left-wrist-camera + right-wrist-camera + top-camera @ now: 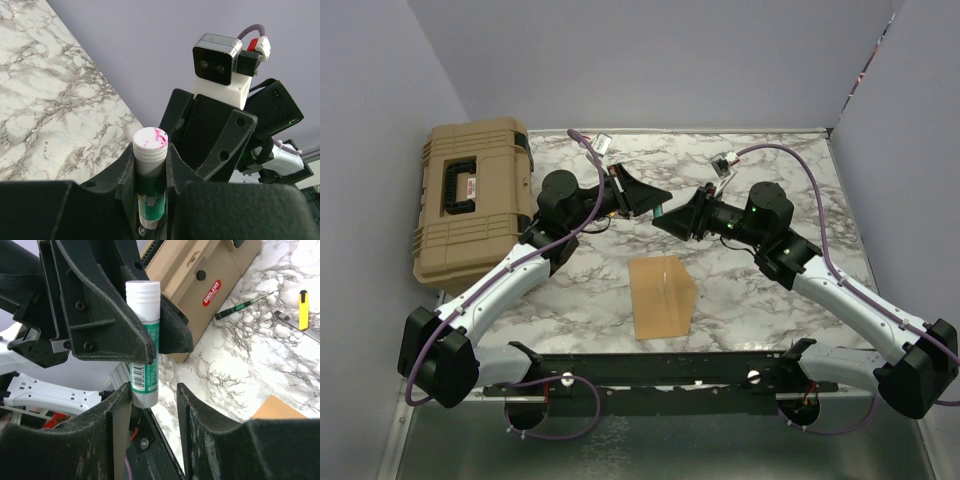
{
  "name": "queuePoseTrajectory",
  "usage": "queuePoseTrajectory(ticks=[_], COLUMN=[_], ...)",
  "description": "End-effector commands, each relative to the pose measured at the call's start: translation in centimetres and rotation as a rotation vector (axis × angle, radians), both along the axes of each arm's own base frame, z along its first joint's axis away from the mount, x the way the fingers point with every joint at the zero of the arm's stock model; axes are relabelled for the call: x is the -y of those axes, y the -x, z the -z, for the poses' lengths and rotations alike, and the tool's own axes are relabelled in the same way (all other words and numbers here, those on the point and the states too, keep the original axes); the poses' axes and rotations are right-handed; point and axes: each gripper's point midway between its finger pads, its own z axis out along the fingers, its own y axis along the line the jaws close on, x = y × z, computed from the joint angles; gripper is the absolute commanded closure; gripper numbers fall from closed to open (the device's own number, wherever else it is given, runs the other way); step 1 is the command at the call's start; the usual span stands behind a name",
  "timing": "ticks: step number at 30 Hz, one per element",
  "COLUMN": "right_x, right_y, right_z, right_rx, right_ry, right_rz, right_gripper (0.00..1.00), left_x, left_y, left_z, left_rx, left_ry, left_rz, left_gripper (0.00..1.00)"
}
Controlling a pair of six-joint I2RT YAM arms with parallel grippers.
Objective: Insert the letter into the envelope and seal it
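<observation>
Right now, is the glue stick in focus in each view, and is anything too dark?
Left wrist view: the glue stick is sharp, well lit; the left hand around it shows little detail. Right wrist view: the stick's label is sharp, the right hand in front dark and grainy. Top external view: even light, no glare; the stick too small to judge.

Tan tool case (pixel 472 210) lying at the upper left of the marbled counter (pixel 760 310), green-handled screwdriver (pixel 244 305) and yellow cutter (pixel 303 302) lying at upper right, white-capped glue stick (pixel 144 377) held upright mid-frame.
</observation>
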Motion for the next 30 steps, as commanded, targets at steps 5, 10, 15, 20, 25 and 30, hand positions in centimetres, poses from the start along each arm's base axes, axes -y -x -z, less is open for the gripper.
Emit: queuePoseTrajectory(ticks=[5, 10, 15, 20, 25, 30], right_x=[-1.0, -0.5, -0.3, -0.4, -0.5, 0.2], right_y=[1.1, 0.4, 0.5, 0.6, 0.7, 0.5], right_z=[0.0, -1.5, -2.0, -2.0, -1.5, -0.5], right_rx=[-0.012, -0.003, 0.009, 0.005, -0.008, -0.020], right_ry=[0.003, -0.061, -0.093, -0.105, -0.095, 0.017], right_rz=[-0.103, -0.029, -0.020, -0.029, -0.039, -0.009], right_gripper=[0.82, 0.94, 0.95, 0.96, 0.93, 0.59], left_x=[0.1, -0.2, -0.6, -0.7, -0.5, -0.7], left_y=[0.1, 0.5, 0.9, 1.2, 1.2, 0.9], left_z=[-1.2, -0.6, 0.6, 1.6, 1.7, 2.2], left_rx=[0.030, 0.025, 0.007, -0.015, -0.006, 0.090], left_ry=[0.025, 0.017, 0.007, -0.004, -0.010, -0.084], left_rz=[-0.001, -0.002, -0.014, -0.005, 0.003, -0.008], left_gripper=[0.95, 0.59, 0.56, 0.70, 0.98, 1.00])
